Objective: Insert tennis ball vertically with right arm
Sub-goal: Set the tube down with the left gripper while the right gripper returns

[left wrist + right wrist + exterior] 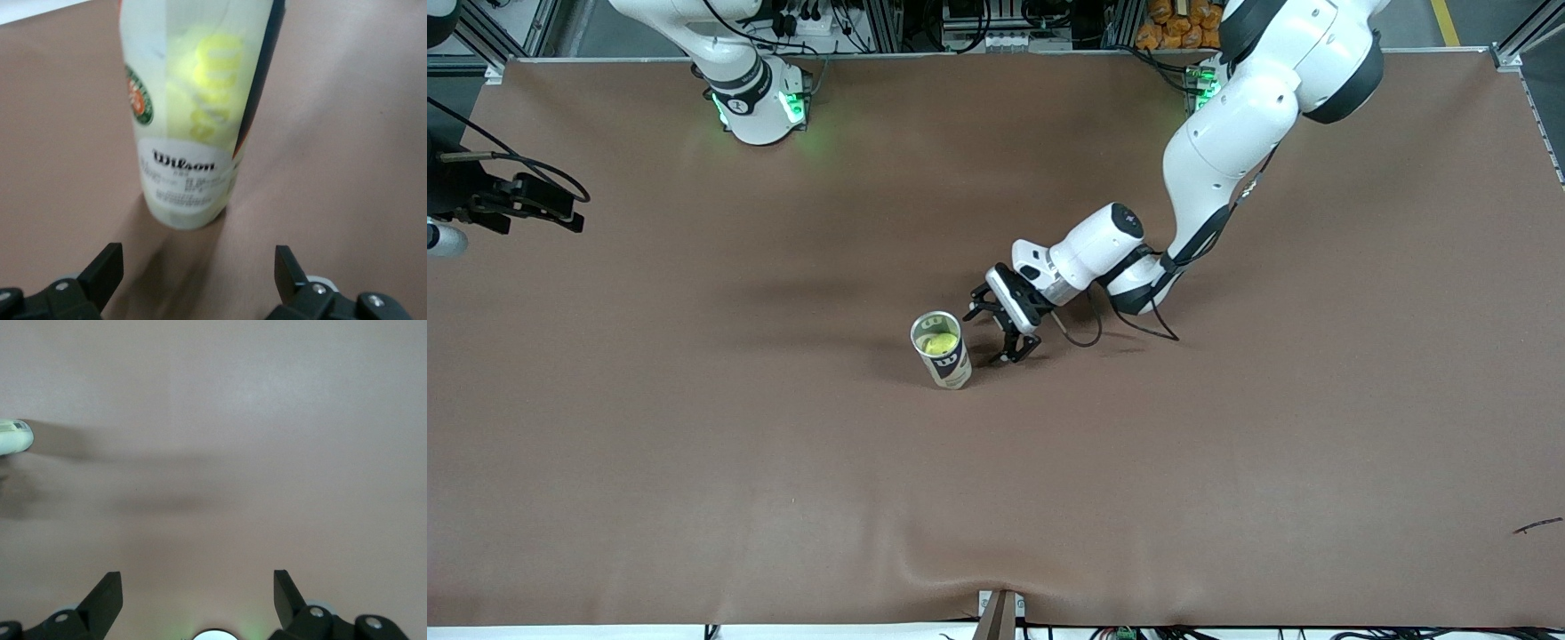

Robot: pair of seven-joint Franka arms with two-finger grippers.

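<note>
The left hand (996, 331) sits low beside the upright can (942, 349), fingers wide, holding nothing. The right hand (198, 600) waits, open and empty, above the worktop (694, 444).

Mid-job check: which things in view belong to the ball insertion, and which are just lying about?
Job:
- tennis ball can, upright mid-table
- tennis ball inside it
- left end effector, open, beside the can
- right end effector, open, waiting over bare table

Lying about:
- small dark scrap near the table's edge

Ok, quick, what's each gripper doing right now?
Left gripper: open, empty, beside the upright tennis ball can.
Right gripper: open, empty, over bare table.
</note>
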